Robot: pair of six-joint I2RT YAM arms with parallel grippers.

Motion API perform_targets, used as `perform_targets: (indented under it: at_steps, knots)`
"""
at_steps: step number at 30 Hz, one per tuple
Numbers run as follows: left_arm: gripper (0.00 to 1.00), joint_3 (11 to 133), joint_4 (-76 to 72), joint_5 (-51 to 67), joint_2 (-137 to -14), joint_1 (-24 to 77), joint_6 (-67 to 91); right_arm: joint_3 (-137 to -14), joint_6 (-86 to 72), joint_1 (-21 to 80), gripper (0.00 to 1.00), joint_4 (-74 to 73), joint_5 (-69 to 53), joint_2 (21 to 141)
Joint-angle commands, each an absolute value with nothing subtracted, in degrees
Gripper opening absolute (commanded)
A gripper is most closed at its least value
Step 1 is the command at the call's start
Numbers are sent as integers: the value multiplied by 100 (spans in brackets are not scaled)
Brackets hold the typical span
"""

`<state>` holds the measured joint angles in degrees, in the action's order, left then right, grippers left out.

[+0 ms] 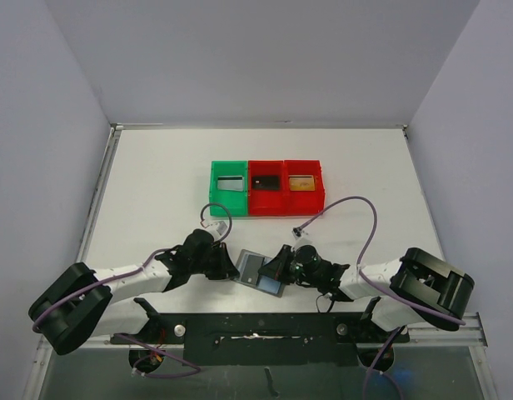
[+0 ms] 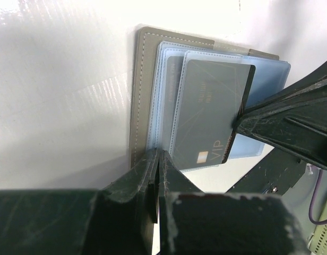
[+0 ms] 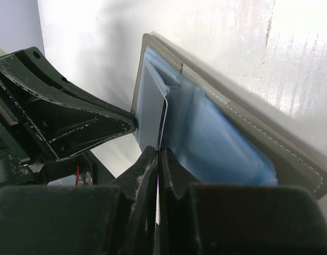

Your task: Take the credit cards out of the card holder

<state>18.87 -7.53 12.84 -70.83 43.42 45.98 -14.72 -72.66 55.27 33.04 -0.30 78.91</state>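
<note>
Right tool point(image 3: 156, 159) is clenched on the credit card point(image 2: 214, 114). Its own camera gets that card edge-on only, a thin pale line running into the closed jaws. Left tool point(image 2: 156, 159) is clenched on the near edge of the card holder point(image 2: 139, 90), and its lower body blocks the bottom third of that view.

Hard to make out:
- whether the card sits inside the top clear sleeve or on top of it
- the small print on the card, apart from "VIP" and a chip
- from the top camera the holder is small, with both tools crowding its two ends, and the gripped card shows as a small dark grey patch

View differences:
- left wrist shows the card's dark grey face over the bluish sleeves, with the right tool's tip meeting its right edge
- right wrist shows the sleeves fanned up off the grey cover, with the left tool's tip at the holder's far edge
- only the top view shows the bins: green bin point(image 1: 215, 187), middle red bin point(image 1: 267, 202) and right red bin point(image 1: 319, 187), touching in a row, well apart from the holder
- one card lies in each bin: silvery card point(image 1: 230, 183), black card point(image 1: 266, 181), tan card point(image 1: 301, 182)

The holder lies open on the white surface point(image 1: 156, 192), between the tools and near the arm bases. Pale grey walls stand on three sides, and purple cables point(image 1: 369, 218) loop off both arms.
</note>
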Motion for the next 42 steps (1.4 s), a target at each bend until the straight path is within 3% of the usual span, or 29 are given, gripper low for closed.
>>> perform_targets:
  at_steps: [1, 19, 23, 29, 33, 37, 42]
  knots:
    - [0, 1846, -666, 1148, -6954, 4368, 4582, -1485, -7155, 5466, 0, 3667, -246, 7746]
    - [0, 1979, -535, 1177, -6626, 4408, 4510, -1242, -7002, 4980, 3, 3848, -1255, 7646]
    - [22, 2214, -372, 917, -6373, 4733, 4421, -1310, -6755, 4929, 3, 3714, -1477, 7687]
    - [30, 2531, -371, 876, -6550, 5056, 4251, -1424, -6661, 4922, 3, 4031, -1845, 8103]
    - [28, 2668, -301, 740, -6921, 5277, 4203, -1491, -6736, 4917, 4, 4184, -1935, 8387]
    - [10, 2682, -123, 525, -7225, 5339, 4216, -1456, -6840, 4917, 4, 4281, -1892, 8470]
    - [2, 2689, 214, 228, -7435, 5344, 4170, -1390, -6872, 4884, 4, 4207, -1844, 8319]
